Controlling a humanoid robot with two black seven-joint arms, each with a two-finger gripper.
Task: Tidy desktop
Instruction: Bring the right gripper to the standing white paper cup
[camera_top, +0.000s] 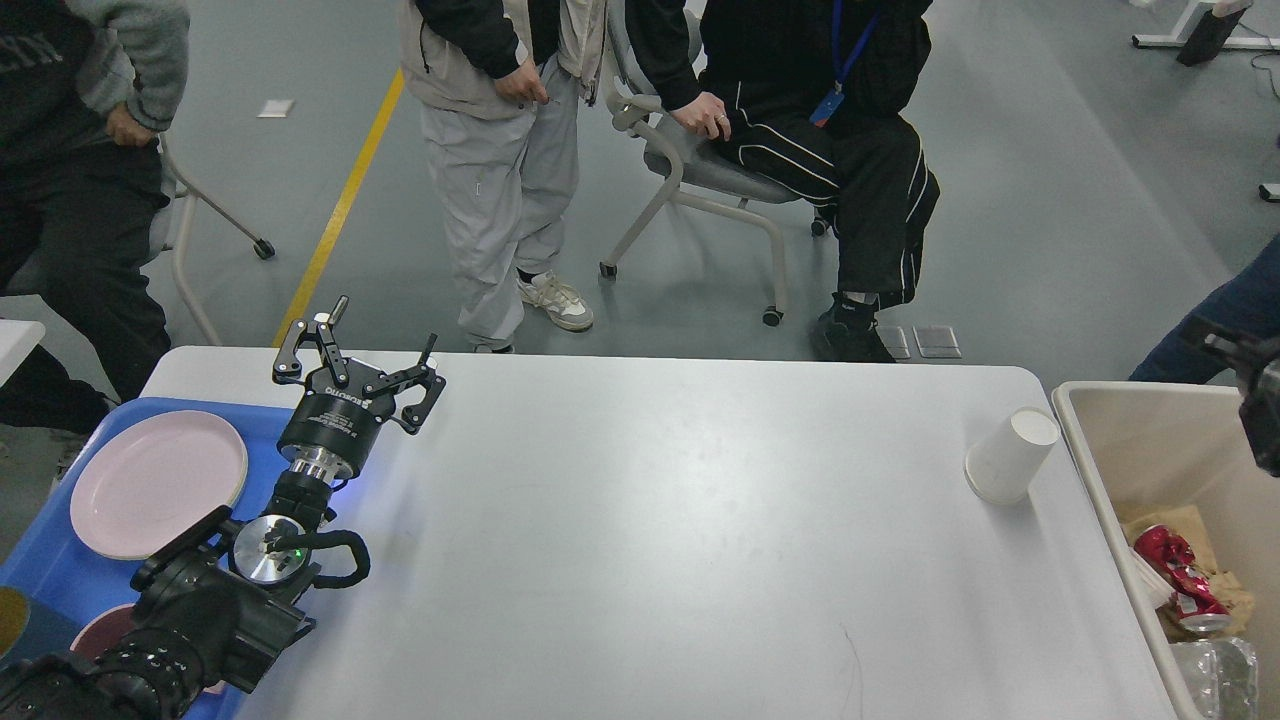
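Note:
The white desktop (640, 520) fills the lower part of the head view. My left gripper (386, 323) hovers over its far left corner, next to the blue tray (50, 570), open with nothing between its fingers. A white paper cup (1010, 455) stands tilted near the right edge. The beige bin (1095, 470) sits just right of the table, and a crushed red can (1175, 582) lies in it on brown paper. My right gripper (1255, 395) shows only as a dark part at the right edge above the bin; its fingers cannot be told apart.
The blue tray holds a pink plate (158, 484) and a darker dish partly hidden by my left arm. The bin also holds crumpled paper and clear plastic (1215, 672). People and wheeled chairs (690, 180) are behind the table's far edge.

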